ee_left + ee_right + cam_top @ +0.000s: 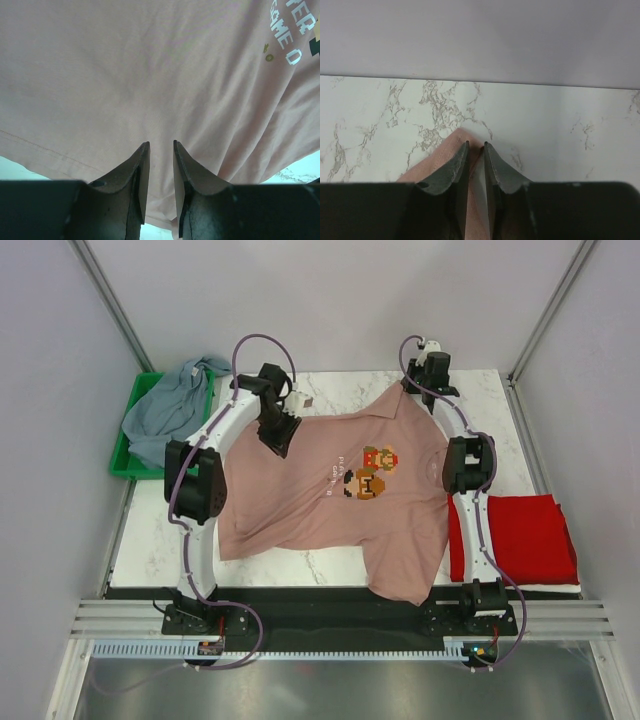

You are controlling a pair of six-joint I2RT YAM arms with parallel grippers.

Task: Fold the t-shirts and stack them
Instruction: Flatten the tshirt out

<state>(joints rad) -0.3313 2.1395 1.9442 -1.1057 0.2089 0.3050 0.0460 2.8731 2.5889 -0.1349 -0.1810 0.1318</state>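
Note:
A dusty-pink t-shirt [320, 510] with a pixel-character print lies spread, print up, across the marble table [150, 540]. My left gripper [281, 440] sits at its far-left part. In the left wrist view pink cloth [150, 65] fills the frame, and the narrowly parted fingers of the gripper [161, 144] are empty above it. My right gripper [428, 392] is at the shirt's far-right corner. Its jaws [475, 144] pinch the tip of that pink corner [440, 160] against the table. A folded red t-shirt [525, 535] lies at the right edge. A grey-blue t-shirt [170, 405] is crumpled at the left.
The grey-blue shirt spills out of a green bin [122, 462] at the table's left side. The pink shirt's near-right hem [400, 585] hangs over the front edge. Grey walls close in the back and both sides, near the right gripper.

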